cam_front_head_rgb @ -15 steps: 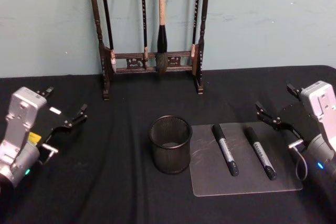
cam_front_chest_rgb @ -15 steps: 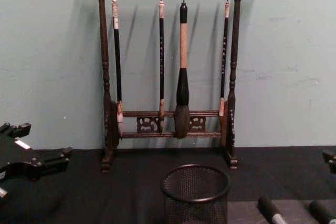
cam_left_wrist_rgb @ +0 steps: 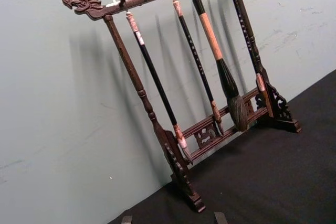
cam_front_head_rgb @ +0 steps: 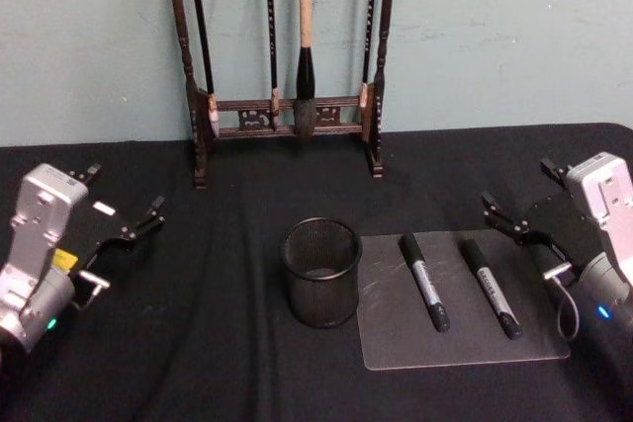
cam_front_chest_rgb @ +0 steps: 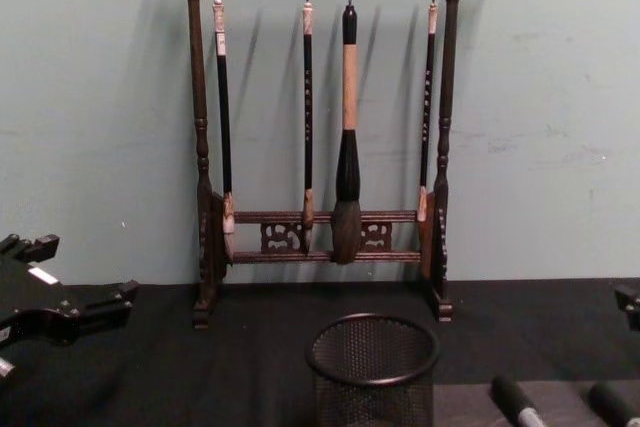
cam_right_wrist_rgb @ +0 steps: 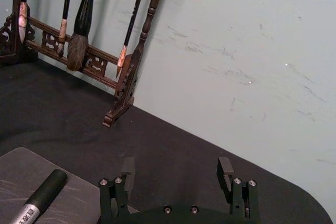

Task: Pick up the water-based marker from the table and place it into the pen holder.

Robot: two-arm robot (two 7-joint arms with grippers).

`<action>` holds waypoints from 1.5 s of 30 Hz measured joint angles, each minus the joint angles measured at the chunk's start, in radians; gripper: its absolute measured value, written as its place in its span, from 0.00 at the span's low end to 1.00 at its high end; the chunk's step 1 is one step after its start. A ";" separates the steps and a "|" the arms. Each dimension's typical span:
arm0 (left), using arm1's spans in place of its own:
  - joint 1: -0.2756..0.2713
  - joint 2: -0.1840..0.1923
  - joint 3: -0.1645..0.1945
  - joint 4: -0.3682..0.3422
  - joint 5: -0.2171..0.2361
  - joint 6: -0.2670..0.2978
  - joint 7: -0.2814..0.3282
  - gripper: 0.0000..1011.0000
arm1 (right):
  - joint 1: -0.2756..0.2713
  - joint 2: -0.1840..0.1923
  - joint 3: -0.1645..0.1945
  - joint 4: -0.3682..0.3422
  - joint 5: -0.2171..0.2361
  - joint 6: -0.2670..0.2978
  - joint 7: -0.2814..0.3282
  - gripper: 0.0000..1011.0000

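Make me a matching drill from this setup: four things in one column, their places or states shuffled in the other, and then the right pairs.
Things
1. pen holder
2. brush rack
3. two markers
4. left tool

Places or states
A. lying on the grey mat
B. standing by the back wall
C. open, at the robot's left
D. upright, beside the mat's left edge

Pairs: 1-D, 2-B, 3-A, 4-C
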 joint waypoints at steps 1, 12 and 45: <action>0.000 0.000 0.000 0.000 0.000 0.000 0.000 1.00 | 0.000 0.000 0.000 0.000 0.000 0.000 0.000 0.99; 0.000 0.000 0.000 0.000 0.000 0.000 0.000 1.00 | 0.000 0.000 0.000 0.000 0.000 0.000 0.000 0.99; 0.000 0.000 0.000 0.000 0.000 0.000 0.000 1.00 | -0.028 -0.028 0.049 -0.063 0.050 0.194 0.092 0.99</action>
